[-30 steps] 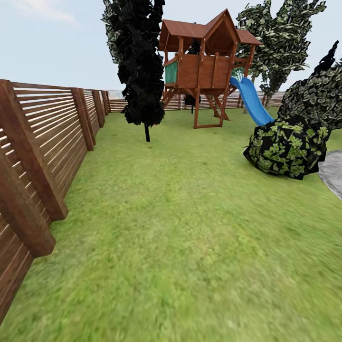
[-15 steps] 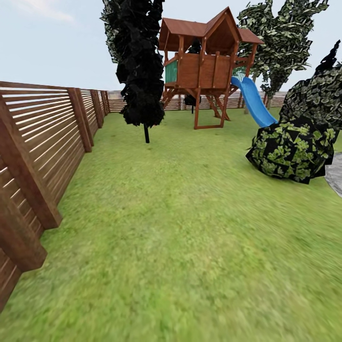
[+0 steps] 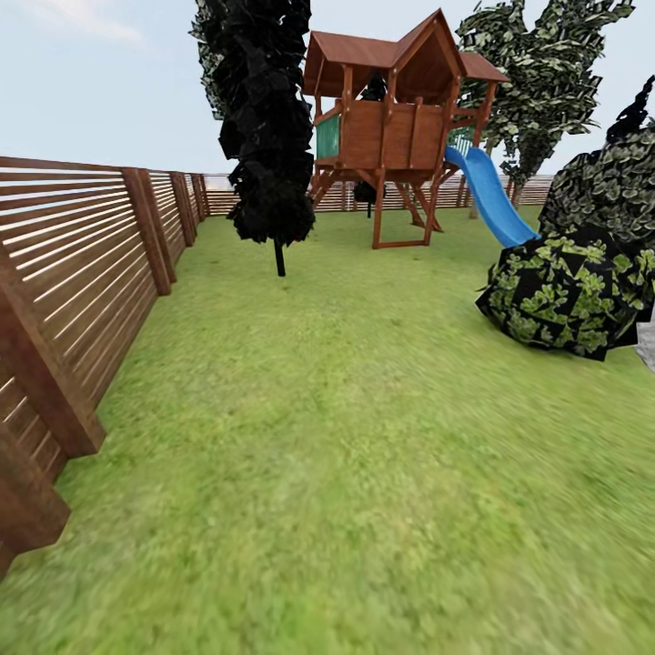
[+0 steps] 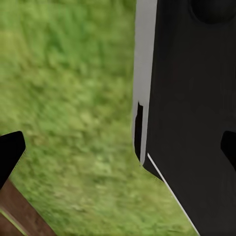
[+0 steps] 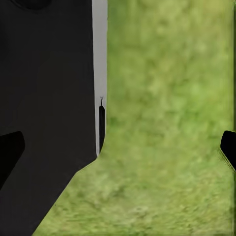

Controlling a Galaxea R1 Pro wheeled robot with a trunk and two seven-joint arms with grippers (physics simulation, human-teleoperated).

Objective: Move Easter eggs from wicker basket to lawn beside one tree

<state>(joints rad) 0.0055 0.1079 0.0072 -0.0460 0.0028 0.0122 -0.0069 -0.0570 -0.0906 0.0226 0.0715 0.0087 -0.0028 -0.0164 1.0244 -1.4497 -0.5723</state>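
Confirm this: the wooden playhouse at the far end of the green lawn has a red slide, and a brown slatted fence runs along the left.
Wrong in one respect: the slide on the wooden playhouse is blue, not red, as the head view shows. The green lawn and the brown slatted fence along the left are as you say.

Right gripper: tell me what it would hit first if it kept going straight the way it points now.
Probably the lawn. In the right wrist view, grass lies between the right gripper's two dark fingertips, with nothing in between, though how far off the grass is cannot be judged.
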